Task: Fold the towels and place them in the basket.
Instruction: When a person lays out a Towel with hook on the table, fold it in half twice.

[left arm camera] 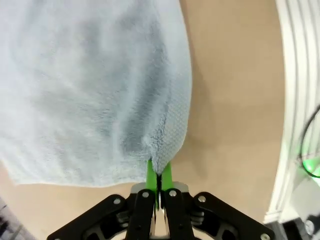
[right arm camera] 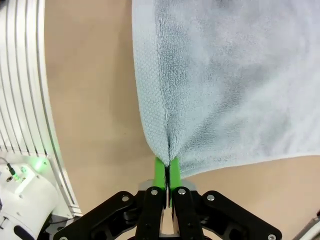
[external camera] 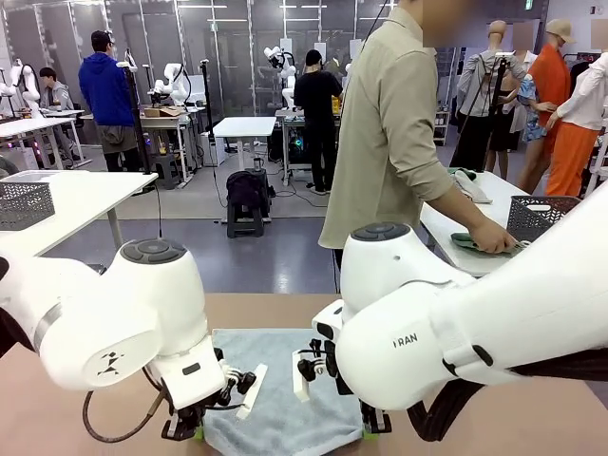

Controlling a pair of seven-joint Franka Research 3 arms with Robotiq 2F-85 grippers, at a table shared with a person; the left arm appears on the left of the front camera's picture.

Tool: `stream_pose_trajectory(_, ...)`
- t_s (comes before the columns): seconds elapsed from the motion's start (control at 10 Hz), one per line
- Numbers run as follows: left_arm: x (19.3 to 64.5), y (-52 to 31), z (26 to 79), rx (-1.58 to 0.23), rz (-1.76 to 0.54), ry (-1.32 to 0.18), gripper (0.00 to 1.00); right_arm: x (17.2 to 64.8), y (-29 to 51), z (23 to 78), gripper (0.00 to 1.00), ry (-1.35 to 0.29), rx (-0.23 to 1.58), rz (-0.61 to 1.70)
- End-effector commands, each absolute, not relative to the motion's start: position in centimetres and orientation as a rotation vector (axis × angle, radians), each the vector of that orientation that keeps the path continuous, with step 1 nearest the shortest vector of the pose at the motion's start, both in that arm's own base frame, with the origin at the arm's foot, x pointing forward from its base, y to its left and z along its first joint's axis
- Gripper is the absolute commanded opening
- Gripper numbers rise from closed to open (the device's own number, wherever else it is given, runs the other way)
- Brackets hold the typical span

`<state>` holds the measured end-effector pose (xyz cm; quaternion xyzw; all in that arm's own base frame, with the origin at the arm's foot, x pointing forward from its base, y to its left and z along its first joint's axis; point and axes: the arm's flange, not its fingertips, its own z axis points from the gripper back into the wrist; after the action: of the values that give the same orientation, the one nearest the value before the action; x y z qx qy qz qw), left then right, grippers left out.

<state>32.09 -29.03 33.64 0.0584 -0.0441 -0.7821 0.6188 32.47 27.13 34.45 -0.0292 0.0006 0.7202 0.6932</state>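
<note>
A light blue-grey towel (external camera: pixel 280 380) lies spread on the brown table between my two arms. At the towel's near left corner my left gripper (external camera: pixel 197 433) is shut on the cloth. The left wrist view has the towel (left arm camera: pixel 90 85) running up from the pinched green pads (left arm camera: pixel 151 172), its corner puckered between them. My right gripper (external camera: pixel 366 432) is shut on the near right corner. In the right wrist view the towel (right arm camera: pixel 230 75) gathers into a crease at that gripper's green pads (right arm camera: pixel 159 172). The basket is out of view on my table.
A person in a beige shirt (external camera: pixel 389 133) stands at the far side, turned to a white table at the right, one hand (external camera: pixel 492 237) on green cloth beside a dark mesh bin (external camera: pixel 543 217). Bare brown tabletop (external camera: pixel 532 418) flanks the towel.
</note>
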Motion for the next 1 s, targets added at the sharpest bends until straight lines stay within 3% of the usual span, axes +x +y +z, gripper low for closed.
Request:
stream_pose_trajectory(0.0, 31.5, -30.3, 36.1, 0.213, -1.809, -0.1, 0.04, 31.6, 28.1, 36.7, 0.04, 0.009, -0.127, 1.606)
stream_pose_trajectory(0.9, 31.0, -29.5, 44.0, 0.325, -1.698, -0.197, 0.04, 31.4, 28.1, 42.7, 0.04, -0.004, -0.187, 1.59)
